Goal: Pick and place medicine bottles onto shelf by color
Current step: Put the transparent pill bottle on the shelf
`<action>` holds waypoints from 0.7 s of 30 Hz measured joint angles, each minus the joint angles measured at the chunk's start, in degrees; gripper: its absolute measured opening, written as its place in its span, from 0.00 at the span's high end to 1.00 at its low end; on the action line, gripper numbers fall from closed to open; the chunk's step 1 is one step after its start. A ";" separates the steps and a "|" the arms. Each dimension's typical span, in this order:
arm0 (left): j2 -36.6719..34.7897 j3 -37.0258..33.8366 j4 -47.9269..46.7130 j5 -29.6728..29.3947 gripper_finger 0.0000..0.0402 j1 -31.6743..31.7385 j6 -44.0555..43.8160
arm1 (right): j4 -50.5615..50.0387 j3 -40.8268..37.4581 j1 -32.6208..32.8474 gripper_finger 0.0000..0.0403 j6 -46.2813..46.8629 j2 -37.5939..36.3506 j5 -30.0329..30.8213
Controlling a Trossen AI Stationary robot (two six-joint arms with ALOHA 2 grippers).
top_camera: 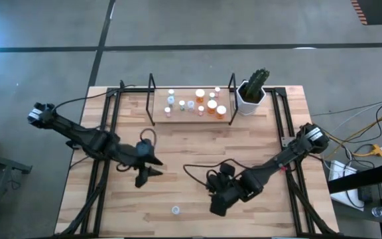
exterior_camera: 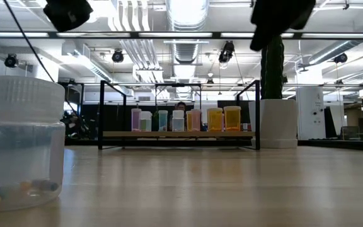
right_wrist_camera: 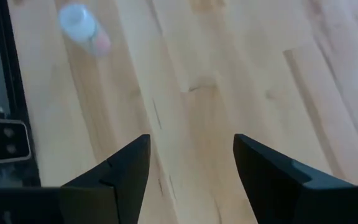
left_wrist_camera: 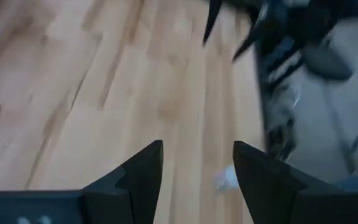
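One clear white-capped medicine bottle (top_camera: pixel 176 210) stands upright alone on its base near the table's near edge; it looms at the left of the low view (exterior_camera: pixel 23 145) with small pills in its bottom. Several more bottles, clear, greenish, pinkish and orange (exterior_camera: pixel 222 118), stand in a row on the shelf (top_camera: pixel 191 114) at the far edge. My left gripper (top_camera: pixel 148 175) hovers open left of the table's centre, and its wrist view (left_wrist_camera: pixel 197 147) shows the lone bottle (left_wrist_camera: pixel 225 178) ahead. My right gripper (top_camera: pixel 217 203) hovers open to the right of that bottle (right_wrist_camera: pixel 79 25), holding nothing (right_wrist_camera: pixel 191 139).
A white hexagonal pot with a green cactus (top_camera: pixel 252 93) stands right of the shelf at the far right. Black cables (top_camera: pixel 197 169) loop over the table's middle. Black frame rails (top_camera: pixel 108 133) run along the left and right sides.
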 joint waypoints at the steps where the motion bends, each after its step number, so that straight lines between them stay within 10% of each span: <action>1: 1.51 1.40 -2.63 0.03 0.56 -0.51 0.12 | 0.90 -1.06 0.32 0.46 -0.18 -0.10 0.00; 8: 9.77 10.58 -21.24 1.73 0.56 -3.54 -1.78 | 8.85 -7.24 3.93 0.46 3.39 -0.32 -0.17; 21: 12.35 6.70 -12.75 7.32 0.56 -13.63 1.75 | 8.18 -9.81 8.20 0.46 12.50 -0.38 9.09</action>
